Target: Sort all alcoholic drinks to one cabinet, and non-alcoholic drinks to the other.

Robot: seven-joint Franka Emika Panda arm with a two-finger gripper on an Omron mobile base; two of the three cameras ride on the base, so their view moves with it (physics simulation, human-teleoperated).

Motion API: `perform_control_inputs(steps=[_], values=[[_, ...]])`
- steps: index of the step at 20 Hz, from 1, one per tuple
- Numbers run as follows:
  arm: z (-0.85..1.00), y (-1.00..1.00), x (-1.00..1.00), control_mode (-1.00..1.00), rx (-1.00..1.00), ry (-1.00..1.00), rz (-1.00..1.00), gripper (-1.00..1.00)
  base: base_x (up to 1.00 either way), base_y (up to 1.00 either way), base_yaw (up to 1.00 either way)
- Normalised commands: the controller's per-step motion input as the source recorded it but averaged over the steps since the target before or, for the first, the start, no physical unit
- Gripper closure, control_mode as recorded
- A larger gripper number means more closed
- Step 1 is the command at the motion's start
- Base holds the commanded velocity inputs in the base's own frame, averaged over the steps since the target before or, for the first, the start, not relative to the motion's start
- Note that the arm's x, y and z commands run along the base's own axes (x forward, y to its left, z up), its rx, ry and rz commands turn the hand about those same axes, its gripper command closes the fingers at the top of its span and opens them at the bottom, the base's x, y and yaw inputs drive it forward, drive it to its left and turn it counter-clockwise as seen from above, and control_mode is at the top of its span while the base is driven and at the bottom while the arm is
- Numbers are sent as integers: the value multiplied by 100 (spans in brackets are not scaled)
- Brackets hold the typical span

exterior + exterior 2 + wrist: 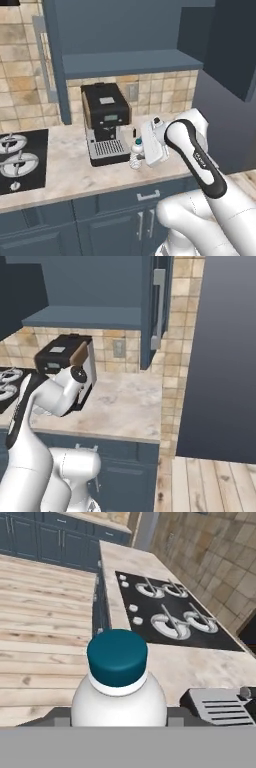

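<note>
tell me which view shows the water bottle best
The hand view: the water bottle sits close up, its teal cap and pale shoulders plain, with the cooktop beyond. In the left base view it is small, beside the coffee machine and partly behind the hand. In the right base view the arm blocks it.

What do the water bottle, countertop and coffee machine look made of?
Water bottle: clear ribbed plastic by the look of it, pale and translucent, with a matte teal cap. Countertop: looks like polished stone, beige with mottled veining. Coffee machine: black body, probably plastic, with a slotted silver drip tray that looks metallic.
</note>
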Motion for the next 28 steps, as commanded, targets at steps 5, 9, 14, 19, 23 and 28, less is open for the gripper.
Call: perform_control_inputs(steps=[5, 9, 14, 19, 23, 28], values=[[0, 0, 0, 100, 0, 0, 0, 100, 62, 39, -10], [0, 0, 0, 100, 0, 0, 0, 100, 50, 47, -13], [0, 0, 0, 100, 0, 0, 0, 100, 57, 37, -13], [0, 0, 0, 100, 0, 0, 0, 100, 60, 30, -7], [0, 0, 0, 100, 0, 0, 0, 100, 57, 24, -1], [0, 0, 0, 100, 0, 0, 0, 100, 5, 2, 0]])
